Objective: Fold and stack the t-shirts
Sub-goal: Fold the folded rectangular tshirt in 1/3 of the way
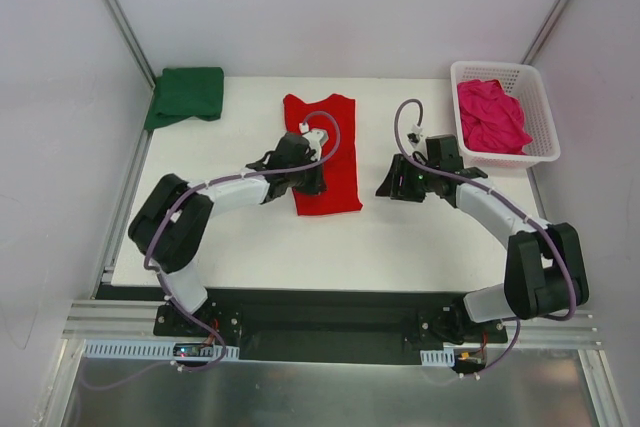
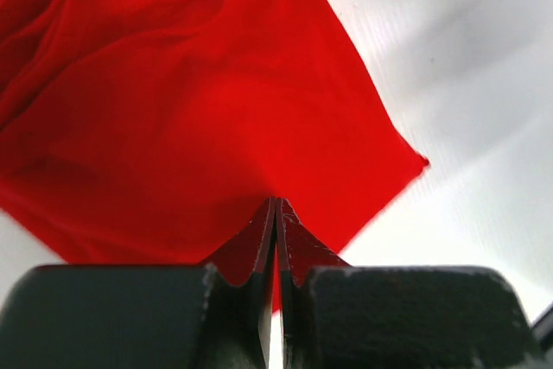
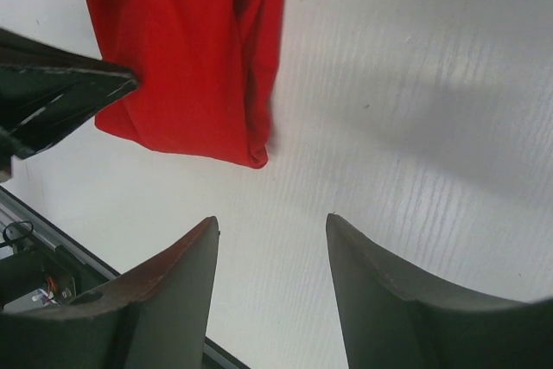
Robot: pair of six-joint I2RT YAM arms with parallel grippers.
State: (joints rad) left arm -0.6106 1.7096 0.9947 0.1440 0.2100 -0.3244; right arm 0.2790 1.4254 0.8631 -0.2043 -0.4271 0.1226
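The red t-shirt [image 1: 325, 152] lies folded into a long strip in the middle of the table, also in the left wrist view [image 2: 190, 110] and the right wrist view [image 3: 190, 58]. My left gripper [image 1: 305, 182] is over its near left part, shut, its tips [image 2: 276, 202] above the red cloth; no cloth shows between the fingers. My right gripper [image 1: 392, 187] stands open to the right of the shirt, with only bare table between its fingers [image 3: 272, 224]. The green t-shirt [image 1: 187, 94] lies folded at the far left corner. The pink t-shirt [image 1: 492, 115] is bunched in the basket.
A white lattice basket [image 1: 540, 97] stands at the far right corner. The table's left edge [image 1: 130, 197] runs beside a metal frame rail. The left gripper's body [image 3: 60, 97] shows in the right wrist view, close to the red shirt's near end.
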